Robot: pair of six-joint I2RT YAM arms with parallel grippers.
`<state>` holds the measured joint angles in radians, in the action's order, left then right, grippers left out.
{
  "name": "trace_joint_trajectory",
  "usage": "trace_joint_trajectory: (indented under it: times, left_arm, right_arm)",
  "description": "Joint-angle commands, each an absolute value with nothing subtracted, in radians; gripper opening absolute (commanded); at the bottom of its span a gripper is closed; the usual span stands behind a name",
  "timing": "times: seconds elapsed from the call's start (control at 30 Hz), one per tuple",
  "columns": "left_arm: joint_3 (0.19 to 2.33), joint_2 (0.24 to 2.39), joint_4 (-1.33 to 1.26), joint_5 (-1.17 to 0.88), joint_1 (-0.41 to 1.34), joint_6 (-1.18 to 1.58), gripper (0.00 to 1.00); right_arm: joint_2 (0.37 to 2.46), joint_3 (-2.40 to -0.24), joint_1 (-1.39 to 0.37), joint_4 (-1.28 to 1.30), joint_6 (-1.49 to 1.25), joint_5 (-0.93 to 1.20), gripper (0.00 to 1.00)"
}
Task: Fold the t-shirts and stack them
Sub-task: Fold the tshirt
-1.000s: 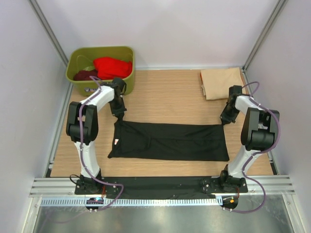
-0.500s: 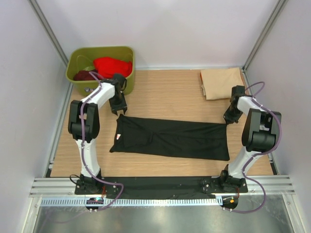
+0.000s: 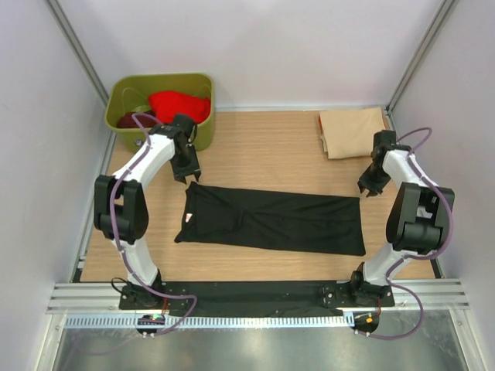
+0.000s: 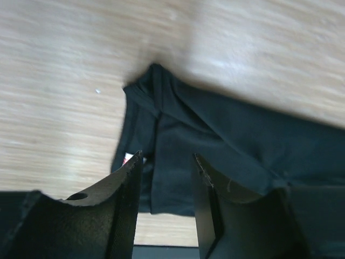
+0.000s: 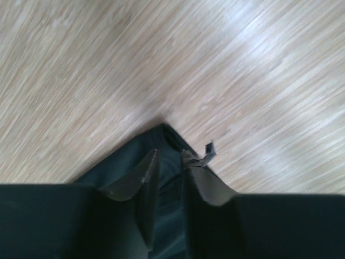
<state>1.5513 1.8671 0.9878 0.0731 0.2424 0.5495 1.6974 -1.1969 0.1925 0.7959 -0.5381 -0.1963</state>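
The black t-shirt [image 3: 271, 220] lies flat across the middle of the table as a long folded band, its small white neck label [image 3: 186, 219] at the left end. My left gripper [image 3: 189, 175] hovers just beyond its far left corner, open, with nothing between the fingers [image 4: 167, 156]; the shirt [image 4: 237, 145] shows below. Over the far right corner my right gripper [image 3: 366, 188] stands with its jaws a narrow gap apart [image 5: 171, 152] and the cloth [image 5: 124, 162] lies beneath them. A folded beige t-shirt [image 3: 352, 131] rests at the back right. The red t-shirt [image 3: 179, 106] and maroon t-shirt [image 3: 131, 120] sit in the tub.
An olive-green plastic tub [image 3: 158, 82] stands at the back left corner, close behind my left arm. Grey walls and metal posts close in the table on three sides. Bare wood [image 3: 263, 147] lies between the black shirt and the back edge.
Both grippers have opened and let go of the black shirt's far edge, the left first. The shirt now lies flat, and both grippers have drawn slightly back from its corners.
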Motion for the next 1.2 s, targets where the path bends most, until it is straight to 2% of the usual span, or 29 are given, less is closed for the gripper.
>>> trace_joint_trajectory:
  times: [0.0,0.13,0.3,0.43,0.5,0.53,0.57,0.6,0.93,1.17]
  left_arm:
    - [1.47,1.795,0.896,-0.051,0.249,0.566,0.41]
    - [1.473,1.813,0.905,-0.069,0.249,0.572,0.41]
    - [1.477,1.813,0.885,-0.098,0.249,0.571,0.42]
    - [1.474,1.827,0.882,-0.12,0.25,0.571,0.42]
    - [1.476,1.829,0.888,-0.11,0.25,0.568,0.42]
    - [1.477,1.829,0.896,-0.107,0.249,0.566,0.42]
    - [1.48,1.825,0.9,-0.101,0.25,0.565,0.42]
    - [1.483,1.824,0.905,-0.088,0.25,0.561,0.42]
    - [1.519,1.833,0.966,-0.017,0.25,0.552,0.43]
    - [1.487,1.787,0.879,-0.136,0.267,0.569,0.41]
  right_arm:
    - [1.611,-1.145,0.198,0.845,-0.58,-0.127,0.27]
    - [1.569,-1.052,0.198,0.827,-0.588,-0.074,0.23]
    - [1.537,-0.971,0.198,0.804,-0.574,-0.052,0.32]
    - [1.531,-0.937,0.198,0.758,-0.563,-0.05,0.34]
    - [1.548,-0.924,0.198,0.744,-0.554,-0.063,0.28]
    - [1.552,-0.92,0.198,0.745,-0.555,-0.095,0.21]
    - [1.554,-0.91,0.198,0.75,-0.554,-0.112,0.04]
    - [1.546,-0.901,0.198,0.749,-0.554,-0.124,0.01]
    - [1.465,-0.854,0.198,0.716,-0.56,-0.207,0.01]
    - [1.448,-0.839,0.198,0.696,-0.564,-0.175,0.02]
